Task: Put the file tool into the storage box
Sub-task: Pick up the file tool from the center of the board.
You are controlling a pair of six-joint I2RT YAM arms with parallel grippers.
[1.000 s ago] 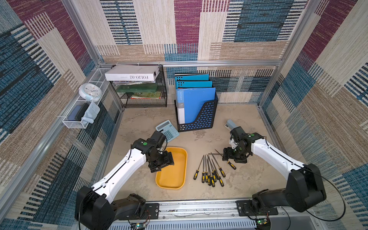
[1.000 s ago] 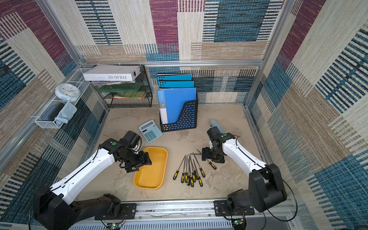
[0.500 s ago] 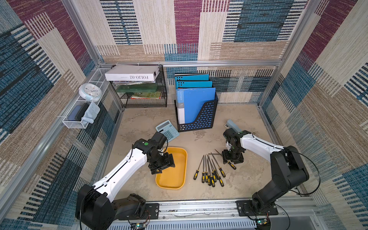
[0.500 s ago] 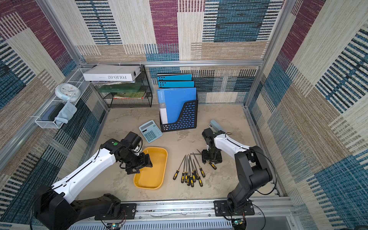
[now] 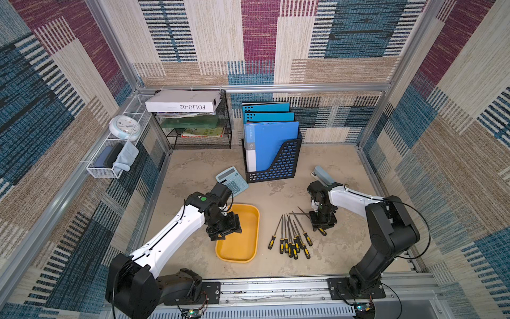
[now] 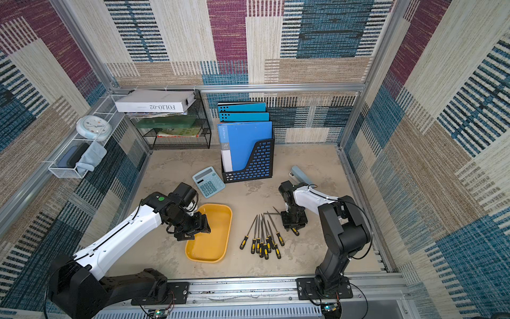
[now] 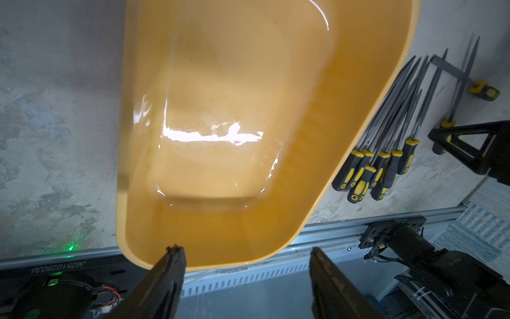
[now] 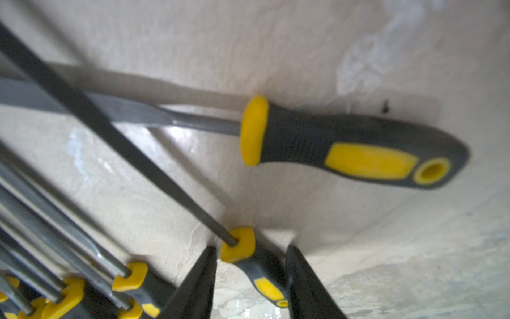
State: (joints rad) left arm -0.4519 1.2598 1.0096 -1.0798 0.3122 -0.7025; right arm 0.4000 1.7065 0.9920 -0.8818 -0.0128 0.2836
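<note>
Astride file handle (image 8: pixel 266 287), R end effector (image 8: pixel 251 250) narrowed vs 1s ago.

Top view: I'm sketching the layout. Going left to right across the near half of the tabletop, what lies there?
In a top view: storage box → bunch of files → right gripper.
</note>
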